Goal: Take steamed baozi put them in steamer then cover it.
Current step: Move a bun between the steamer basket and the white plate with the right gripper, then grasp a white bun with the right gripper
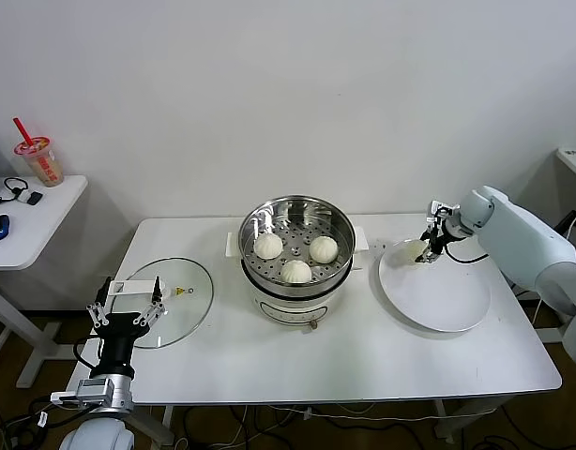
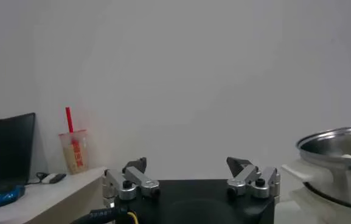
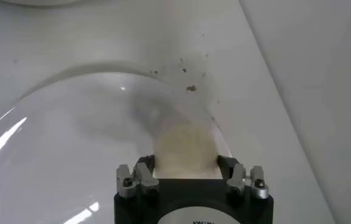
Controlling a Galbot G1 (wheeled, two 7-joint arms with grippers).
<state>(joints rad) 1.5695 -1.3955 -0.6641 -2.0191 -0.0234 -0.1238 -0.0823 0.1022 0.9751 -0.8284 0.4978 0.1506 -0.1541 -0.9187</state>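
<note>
Table: a white table [image 1: 344,356] stands in front of me, with the steamer in the middle, the lid on the left and the plate on the right.
Steamer: the steel steamer [image 1: 295,255] stands at the centre of the table, uncovered, on its white base.
Buns in steamer: three buns lie on the holed tray: one at the left [image 1: 267,246], one at the right [image 1: 324,247], one on the near side [image 1: 296,271]. They sit close together around the tray centre.
Fourth bun: the last bun [image 3: 186,152] lies on the far left edge of the plate [image 1: 438,300], right of the steamer.
My right claw: my right claw [image 1: 430,246] is down over the far left rim of the plate. Its two fingers stand on both sides of the last bun, close to it. I cannot tell if they press the bun or only stand beside it.
My left claw: my left claw [image 1: 128,311] waits at the near left of the table, above the near edge of the lid, with fingers spread wide and nothing between them.
Lid: the glass lid [image 1: 171,302] lies flat on the table, left of the steamer and apart from it.
Side table: a smaller white table [image 1: 30,220] stands at the far left, with a cup [image 1: 39,159] with a red straw on it.
</note>
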